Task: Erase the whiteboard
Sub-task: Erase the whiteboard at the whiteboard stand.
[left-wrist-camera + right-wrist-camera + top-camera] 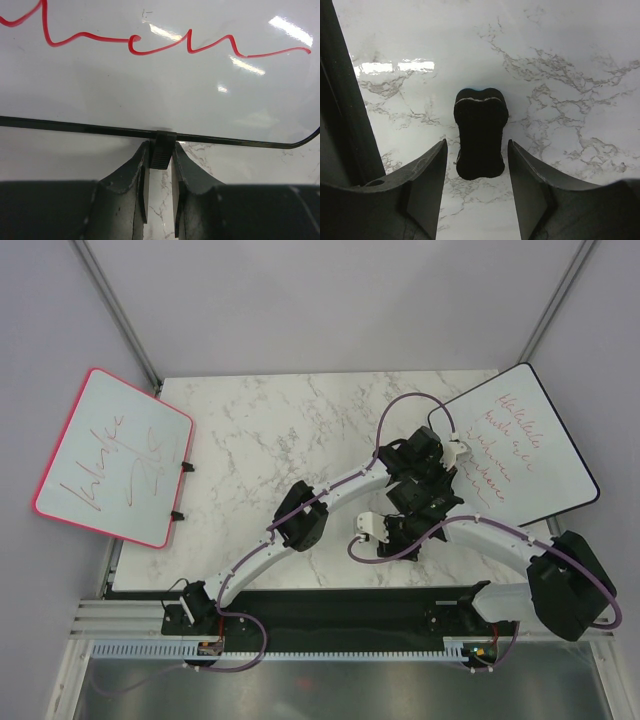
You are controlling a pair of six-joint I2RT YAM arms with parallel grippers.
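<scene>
top view: the whiteboard (550, 460), black-framed, lies at the right edge of the marble table (280, 430) and overhangs it on the right. orange-red handwriting (505, 445) covers its face. a pink-framed board (115, 455) overhangs the left edge. the left arm (300, 520) and right arm (500, 535) both reach toward the whiteboard's left side.

left wrist view: the left gripper (160, 150) is pinched on a black tab (163, 145) fixed to the whiteboard's frame.

right wrist view: the right gripper (476, 145) stands spread. a black eraser (481, 132) lies on the marble between the fingers, with a gap on each side.
</scene>
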